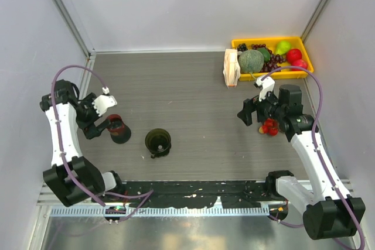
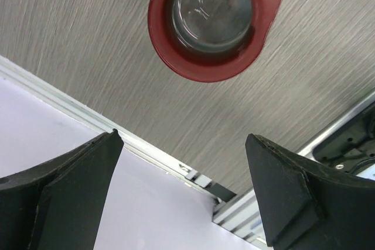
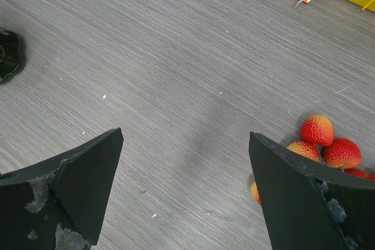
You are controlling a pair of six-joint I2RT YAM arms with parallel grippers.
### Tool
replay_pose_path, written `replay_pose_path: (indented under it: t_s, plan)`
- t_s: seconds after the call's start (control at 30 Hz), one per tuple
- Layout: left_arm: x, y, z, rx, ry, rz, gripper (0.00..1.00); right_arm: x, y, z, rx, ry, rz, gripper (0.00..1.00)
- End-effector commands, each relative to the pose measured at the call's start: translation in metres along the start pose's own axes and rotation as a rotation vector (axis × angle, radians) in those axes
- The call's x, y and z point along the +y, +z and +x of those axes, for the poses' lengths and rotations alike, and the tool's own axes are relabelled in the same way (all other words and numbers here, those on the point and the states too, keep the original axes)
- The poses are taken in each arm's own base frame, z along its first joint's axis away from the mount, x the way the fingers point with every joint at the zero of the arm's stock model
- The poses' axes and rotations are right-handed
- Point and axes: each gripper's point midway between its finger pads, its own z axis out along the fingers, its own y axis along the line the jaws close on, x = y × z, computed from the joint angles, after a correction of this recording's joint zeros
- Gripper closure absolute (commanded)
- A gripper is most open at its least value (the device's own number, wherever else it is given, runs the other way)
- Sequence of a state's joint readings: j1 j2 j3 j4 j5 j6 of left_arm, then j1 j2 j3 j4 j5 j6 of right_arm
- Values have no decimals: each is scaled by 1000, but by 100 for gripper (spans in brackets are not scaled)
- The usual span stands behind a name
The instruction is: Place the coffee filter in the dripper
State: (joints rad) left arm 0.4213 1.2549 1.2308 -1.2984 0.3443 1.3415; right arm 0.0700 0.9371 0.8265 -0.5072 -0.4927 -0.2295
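Left gripper [image 1: 101, 124] hangs at 9 o'clock of the table [image 1: 193, 98], jaws spread wide, nothing between them. In its wrist view the small black cup [image 1: 119, 128] with red inside sits at 12 o'clock, apart from the fingers [image 2: 88, 174]. The dripper [image 1: 158, 141] stands upright between 3 and 4 o'clock of that cup, alone on bare table. An upright pack of white papers [image 1: 231, 67] stands at 1 o'clock, touching the yellow tray [image 1: 304, 48] of fruit; a single coffee filter cannot be told apart. Right gripper [image 1: 247, 112] hovers at 3 o'clock, jaws wide, holding nothing, red lychees [image 1: 270, 126] just beside
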Motion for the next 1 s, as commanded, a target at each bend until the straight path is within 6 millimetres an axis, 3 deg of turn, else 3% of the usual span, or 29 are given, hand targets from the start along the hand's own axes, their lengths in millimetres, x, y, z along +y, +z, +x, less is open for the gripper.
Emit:
replay_pose_path:
  t_s: [0.0, 0.3, 0.67, 0.8, 0.97]
  plan:
    - [23, 12, 3, 8, 89, 0, 1, 3, -3, -15, -41, -31, -17, 5]
    - [38, 41, -26, -102, 3, 70, 1, 4, 0, -12, -28, -27, -35, 5]
    - [12, 72, -59, -221, -105, 187, 1, 4, 2, -10, -21, -22, -40, 4]
    - [-3, 80, -67, -222, -76, 229, 3, 4, 2, -10, -19, -20, -39, 5]
    - [-6, 89, -77, -216, -10, 197, 3, 3, 3, -10, -21, -21, -40, 5]
